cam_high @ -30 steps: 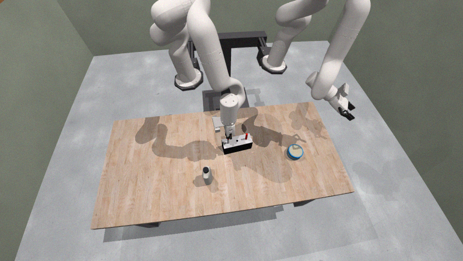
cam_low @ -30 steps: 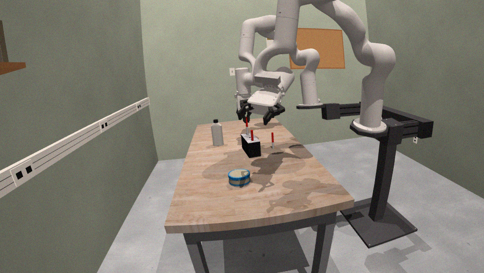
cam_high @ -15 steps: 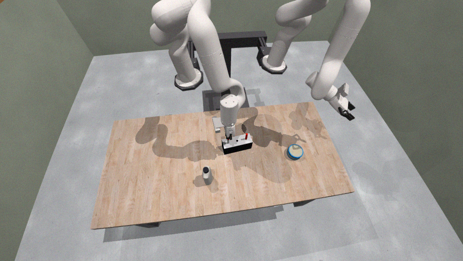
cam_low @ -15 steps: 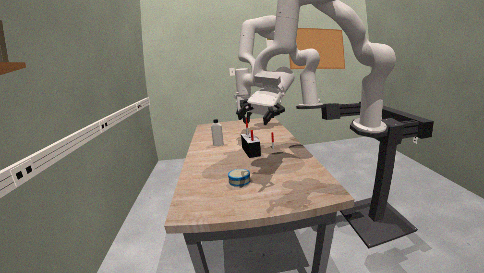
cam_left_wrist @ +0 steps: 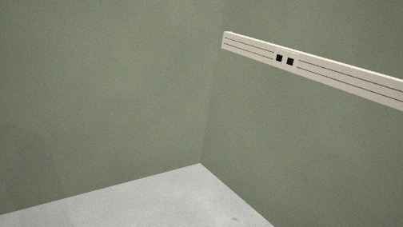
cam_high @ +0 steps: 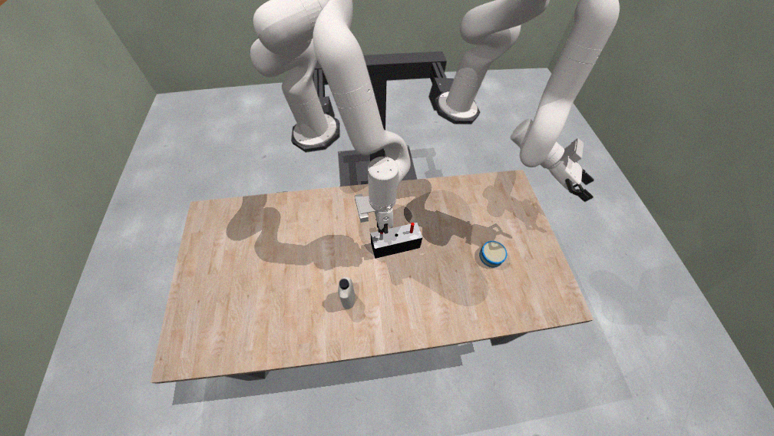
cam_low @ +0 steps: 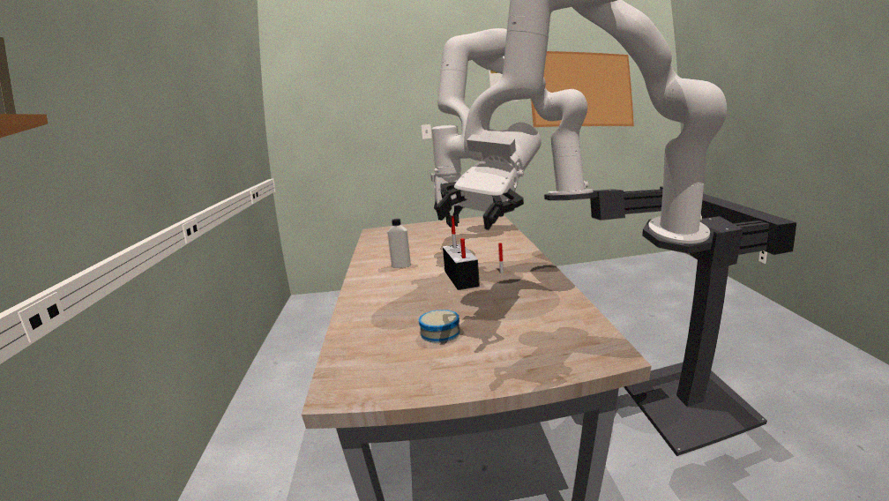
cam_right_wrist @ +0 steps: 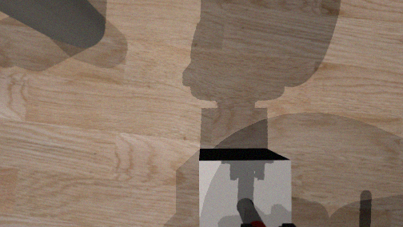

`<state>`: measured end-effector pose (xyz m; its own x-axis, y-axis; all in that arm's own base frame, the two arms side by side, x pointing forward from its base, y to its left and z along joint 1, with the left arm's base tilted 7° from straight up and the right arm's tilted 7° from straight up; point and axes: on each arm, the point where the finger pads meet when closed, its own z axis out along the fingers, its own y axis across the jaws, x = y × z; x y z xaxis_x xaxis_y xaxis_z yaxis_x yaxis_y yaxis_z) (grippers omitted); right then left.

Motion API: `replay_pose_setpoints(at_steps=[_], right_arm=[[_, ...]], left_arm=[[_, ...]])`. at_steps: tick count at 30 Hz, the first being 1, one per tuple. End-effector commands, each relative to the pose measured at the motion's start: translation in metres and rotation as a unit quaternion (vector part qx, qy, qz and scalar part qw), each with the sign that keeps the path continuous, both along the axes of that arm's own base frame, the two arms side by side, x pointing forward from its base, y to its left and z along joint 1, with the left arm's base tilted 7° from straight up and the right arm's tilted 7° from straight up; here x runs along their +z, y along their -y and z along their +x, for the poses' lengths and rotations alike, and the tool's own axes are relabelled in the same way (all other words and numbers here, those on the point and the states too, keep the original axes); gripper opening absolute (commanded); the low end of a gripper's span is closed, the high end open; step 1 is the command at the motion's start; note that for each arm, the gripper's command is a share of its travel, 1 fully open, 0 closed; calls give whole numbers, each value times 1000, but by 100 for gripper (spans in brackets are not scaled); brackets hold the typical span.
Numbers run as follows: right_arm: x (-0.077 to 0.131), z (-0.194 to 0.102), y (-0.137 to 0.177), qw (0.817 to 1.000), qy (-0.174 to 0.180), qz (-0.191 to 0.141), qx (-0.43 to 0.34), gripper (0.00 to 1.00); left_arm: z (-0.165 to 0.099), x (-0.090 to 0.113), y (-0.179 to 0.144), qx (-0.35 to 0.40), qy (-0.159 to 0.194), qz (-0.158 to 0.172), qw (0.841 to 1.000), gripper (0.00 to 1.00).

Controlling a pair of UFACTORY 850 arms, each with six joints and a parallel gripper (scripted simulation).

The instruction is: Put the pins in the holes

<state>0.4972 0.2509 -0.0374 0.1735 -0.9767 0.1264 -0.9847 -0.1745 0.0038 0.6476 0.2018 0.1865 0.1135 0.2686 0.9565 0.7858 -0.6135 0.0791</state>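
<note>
Currently, right tool is nearly closed, gripping a pin below it, upright at block's end hole; entry unclear. Left tool: fully open, nothing held.

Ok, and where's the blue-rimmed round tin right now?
In the exterior view, the blue-rimmed round tin sits on the tabletop's near part, in front of the black-sided block.

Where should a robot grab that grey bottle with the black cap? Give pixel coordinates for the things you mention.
Probably around the middle of the grey bottle (cam_high: 347, 298) (cam_low: 399, 247) (cam_right_wrist: 76, 21), coming level from the side away from the block (cam_high: 398, 248) (cam_low: 461, 272) (cam_right_wrist: 216, 192). It stands upright, with tall, fairly straight sides that narrow only near the black cap (cam_high: 344, 283) (cam_low: 396, 221).
</note>
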Motion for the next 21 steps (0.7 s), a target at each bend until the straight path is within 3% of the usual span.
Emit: replay_pose_setpoints(at_steps=[1, 21], right_arm=[[1, 1, -1, 1000, 1, 1, 0, 0], [-3, 1, 0, 1000, 1, 1, 0, 0]], left_arm=[[1, 1, 0, 0, 1, 0, 1000, 100], [1, 1, 0, 0, 1, 0, 1000, 100]])
